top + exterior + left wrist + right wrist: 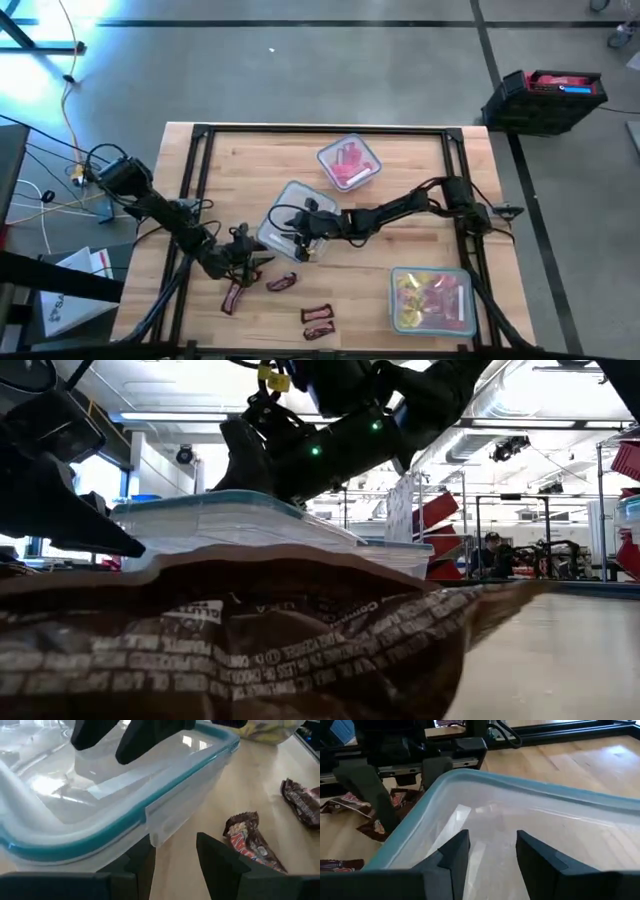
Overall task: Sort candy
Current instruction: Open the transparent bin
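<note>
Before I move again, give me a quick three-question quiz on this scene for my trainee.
1. True or false: the middle container holds brown bars.
2. Which gripper hangs over the middle container? A. left B. right C. neither
3. What colour is the candy in the far container?

Key:
1. False. It is empty, and the bars lie loose on the table.
2. B. The right gripper is over it, open. The left gripper is open beside its rim.
3. Pink.
</note>
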Robot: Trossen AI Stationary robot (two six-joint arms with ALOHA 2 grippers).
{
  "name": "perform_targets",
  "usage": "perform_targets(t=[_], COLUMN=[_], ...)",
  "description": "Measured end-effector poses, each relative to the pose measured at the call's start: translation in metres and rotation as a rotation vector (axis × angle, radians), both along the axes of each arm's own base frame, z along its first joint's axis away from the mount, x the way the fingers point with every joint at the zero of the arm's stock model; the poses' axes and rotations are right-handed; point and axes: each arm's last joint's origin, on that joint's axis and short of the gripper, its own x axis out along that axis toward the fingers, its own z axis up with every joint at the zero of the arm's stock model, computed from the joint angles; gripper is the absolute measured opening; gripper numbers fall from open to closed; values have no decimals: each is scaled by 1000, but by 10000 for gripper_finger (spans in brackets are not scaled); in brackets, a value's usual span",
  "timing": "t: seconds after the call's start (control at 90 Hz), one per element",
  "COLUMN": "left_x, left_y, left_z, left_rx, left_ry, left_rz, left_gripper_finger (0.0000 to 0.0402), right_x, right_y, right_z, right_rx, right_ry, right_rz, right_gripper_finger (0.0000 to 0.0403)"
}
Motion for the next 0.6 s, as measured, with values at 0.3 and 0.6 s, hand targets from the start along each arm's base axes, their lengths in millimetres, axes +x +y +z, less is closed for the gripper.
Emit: perform_targets(t=[0.3, 0.6], left_x=[-2, -16], left_y=[-17, -18], left_z=[14, 33], left_rx=[-87, -39], left_ry=[-91, -94], left_rz=[-105, -201], left_gripper_finger=[126, 126], right_x=[-1, -5], right_y=[1, 4], right_z=[-3, 18], right_rx=[-27, -74], right_ry=[34, 6], right_rz=[21, 53], right_gripper_finger=[133, 133])
